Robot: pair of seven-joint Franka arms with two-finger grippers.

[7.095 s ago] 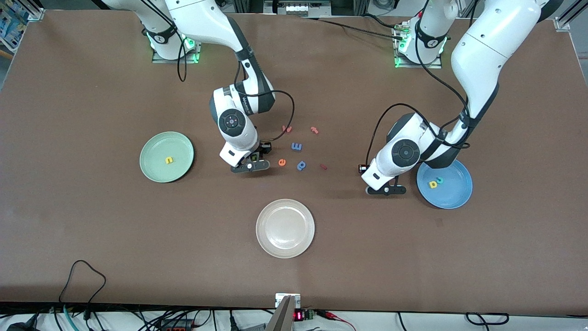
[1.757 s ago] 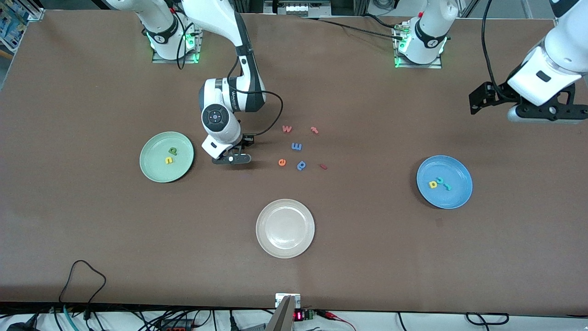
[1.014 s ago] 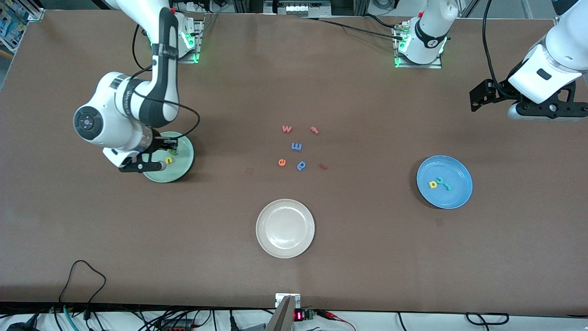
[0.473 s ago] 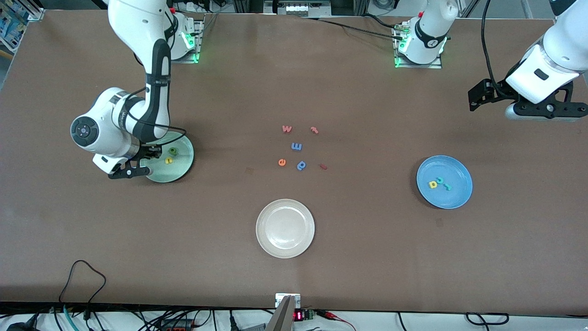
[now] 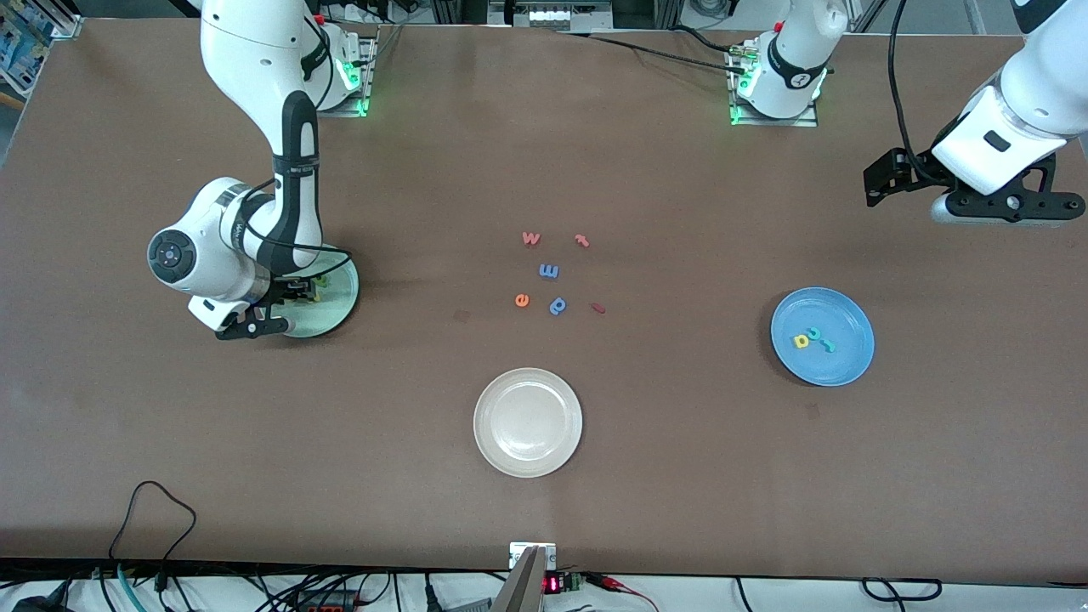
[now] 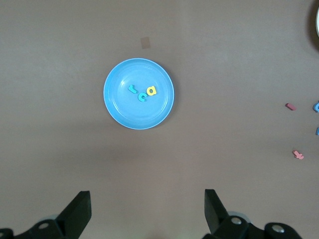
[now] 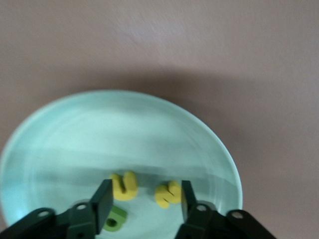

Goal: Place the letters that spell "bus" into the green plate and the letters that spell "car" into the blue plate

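Observation:
My right gripper (image 7: 145, 204) hangs low over the pale green plate (image 7: 124, 129), open. In the plate lie the yellow u (image 7: 123, 185), the yellow s (image 7: 168, 193), which sits close to one fingertip (image 7: 187, 199), and the green b (image 7: 114, 219). In the front view the right gripper (image 5: 293, 296) partly covers those letters on the green plate (image 5: 338, 293). The blue plate (image 5: 850, 357) holds the yellow a (image 5: 801, 341), light-blue c (image 5: 814, 333) and teal r (image 5: 827, 345). My left gripper (image 5: 1007, 208) waits open, high over the table at the left arm's end, and its wrist view looks down on the blue plate (image 6: 119, 109).
A white plate (image 5: 561, 442) stands nearer to the front camera, mid-table. Loose letters lie in the middle: an orange w (image 5: 531, 238), red t (image 5: 582, 240), blue m (image 5: 549, 271), orange e (image 5: 522, 299), blue p (image 5: 558, 305) and a small red piece (image 5: 598, 308).
The right gripper went from shut to open over the green plate, and the yellow s now lies in it. The right hand moved far across the table. The left arm rose high and moved sideways.

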